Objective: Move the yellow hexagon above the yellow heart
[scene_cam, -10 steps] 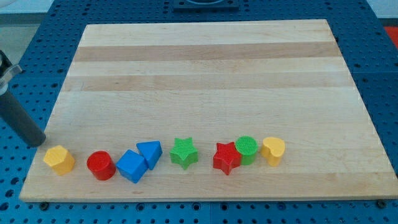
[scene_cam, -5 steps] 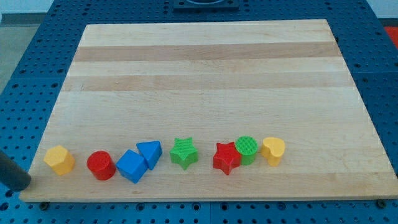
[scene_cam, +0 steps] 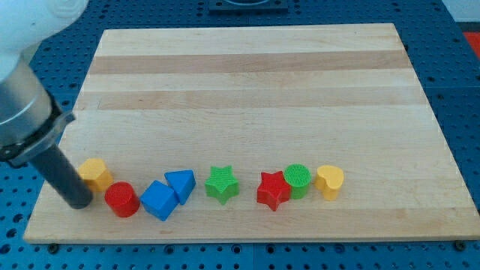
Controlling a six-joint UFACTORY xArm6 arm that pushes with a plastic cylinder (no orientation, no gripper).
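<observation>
The yellow hexagon (scene_cam: pixel 97 172) lies near the board's lower left, touching or almost touching the red cylinder (scene_cam: pixel 121 199) at its lower right. My tip (scene_cam: pixel 79 202) is at the hexagon's lower left, right against it. The yellow heart (scene_cam: pixel 329 181) sits far to the view's right at the end of the row, beside the green cylinder (scene_cam: pixel 298 178).
Along the board's lower part lie a blue cube (scene_cam: pixel 159 200), a blue triangle (scene_cam: pixel 181 184), a green star (scene_cam: pixel 222 184) and a red star (scene_cam: pixel 273 190). The wooden board (scene_cam: pixel 247 82) rests on a blue perforated table. The arm's grey body fills the view's upper left.
My tip moved from the board's lower left corner up and right into the yellow hexagon, which has shifted right and up, close to the red cylinder. The arm's body now shows.
</observation>
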